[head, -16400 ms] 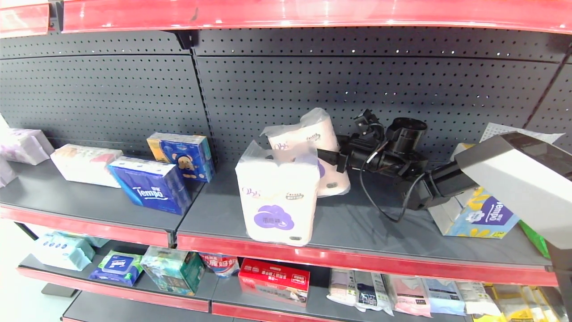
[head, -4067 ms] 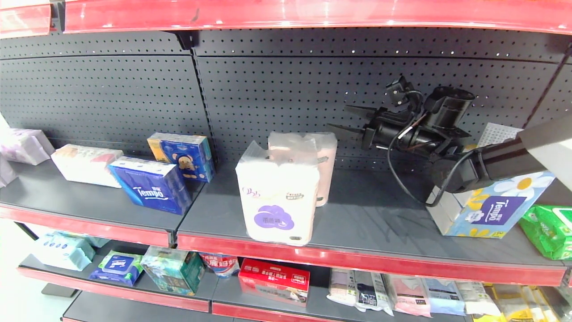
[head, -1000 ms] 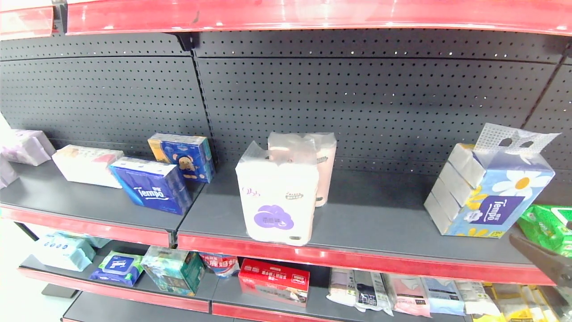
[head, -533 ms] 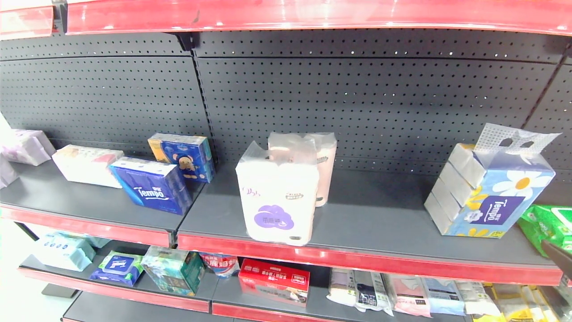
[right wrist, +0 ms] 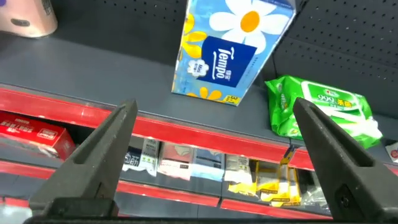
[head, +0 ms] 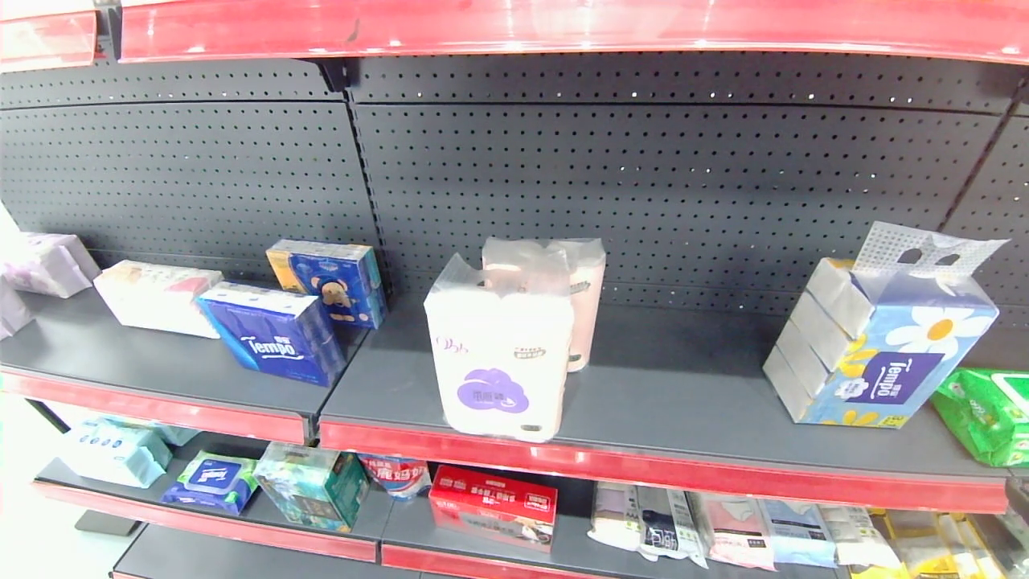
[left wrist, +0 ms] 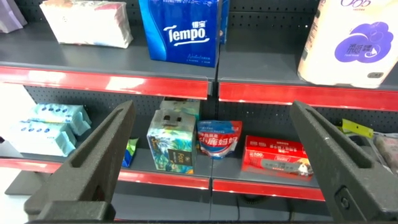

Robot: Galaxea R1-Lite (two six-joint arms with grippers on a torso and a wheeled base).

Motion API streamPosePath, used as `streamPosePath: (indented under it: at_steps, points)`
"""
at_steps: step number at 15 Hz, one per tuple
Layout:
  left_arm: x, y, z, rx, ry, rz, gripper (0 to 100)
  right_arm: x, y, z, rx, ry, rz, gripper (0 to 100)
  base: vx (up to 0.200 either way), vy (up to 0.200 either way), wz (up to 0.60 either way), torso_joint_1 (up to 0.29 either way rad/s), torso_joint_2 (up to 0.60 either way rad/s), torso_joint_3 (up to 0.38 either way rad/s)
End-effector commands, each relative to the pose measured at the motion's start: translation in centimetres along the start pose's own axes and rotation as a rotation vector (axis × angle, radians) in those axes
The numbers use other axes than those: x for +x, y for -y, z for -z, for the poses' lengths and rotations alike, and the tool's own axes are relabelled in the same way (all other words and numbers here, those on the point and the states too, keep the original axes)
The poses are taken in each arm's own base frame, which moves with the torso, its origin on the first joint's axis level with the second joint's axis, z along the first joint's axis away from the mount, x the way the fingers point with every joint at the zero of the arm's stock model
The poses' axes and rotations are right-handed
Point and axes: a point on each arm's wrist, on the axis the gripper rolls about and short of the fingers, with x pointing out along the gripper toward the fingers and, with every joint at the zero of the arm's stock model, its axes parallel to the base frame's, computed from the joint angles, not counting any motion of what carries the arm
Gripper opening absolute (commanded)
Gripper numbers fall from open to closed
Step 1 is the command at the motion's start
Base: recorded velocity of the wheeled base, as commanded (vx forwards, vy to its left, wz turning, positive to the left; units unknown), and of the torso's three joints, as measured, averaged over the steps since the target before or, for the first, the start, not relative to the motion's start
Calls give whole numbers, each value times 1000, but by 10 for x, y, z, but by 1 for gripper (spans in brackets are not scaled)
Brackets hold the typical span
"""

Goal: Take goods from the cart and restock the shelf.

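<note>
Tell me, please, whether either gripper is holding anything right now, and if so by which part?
Nothing is held. The left gripper and the right gripper both stand wide open, with nothing between their jaws.

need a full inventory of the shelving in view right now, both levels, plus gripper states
shelf: 1, dark grey boards with red edges
lilac pack: 1, lilac, middle board, far left
white tissue pack: 1, white, middle board, left
dark blue pack: 1, dark blue, in front of the blue-yellow box
blue-yellow box: 1, blue and yellow, near the back wall
white roll pack: 1, white with purple mark, centre front
pink roll pack: 1, pale pink, directly behind it
flower tissue pack: 1, light blue, right
green wipes pack: 1, green, far right
pale blue packs: at least 2, lower board, left
teal box: 1, lower board
red box: 1, lower board, centre
left gripper: open
right gripper: open
</note>
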Motion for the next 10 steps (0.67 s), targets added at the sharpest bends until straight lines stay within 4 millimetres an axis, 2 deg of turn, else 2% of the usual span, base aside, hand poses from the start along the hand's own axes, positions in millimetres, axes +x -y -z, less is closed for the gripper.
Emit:
streamPosePath:
  at_steps: [1, 2, 3, 4, 5, 7, 10]
  points:
    - [0, 0, 0, -9, 1, -8, 100, -6, -1, 6, 2, 21, 6, 100, 0, 0, 0, 0, 0, 0]
    - [0, 0, -1, 40, 5, 0, 100, -10, -2, 10, 3, 37, 11, 100, 0, 0, 0, 0, 0, 0]
    - [-4, 0, -19, 80, 43, 12, 100, -12, -3, 15, 3, 38, 11, 100, 0, 0, 0, 0, 0, 0]
    - [1, 0, -78, 31, 21, 42, 100, -14, -4, 19, 4, 45, 14, 100, 0, 0, 0, 0, 0, 0]
    - [4, 0, -109, -24, 26, 93, 100, -15, -5, 23, 3, 40, 11, 100, 0, 0, 0, 0, 0, 0]
    - [7, -1, -121, 14, 18, 153, 100, -16, -6, 28, 3, 40, 11, 100, 0, 0, 0, 0, 0, 0]
    - [14, -3, -120, 17, -22, 43, 100, -18, -9, 38, 5, 37, 11, 100, 0, 0, 0, 0, 0, 0]
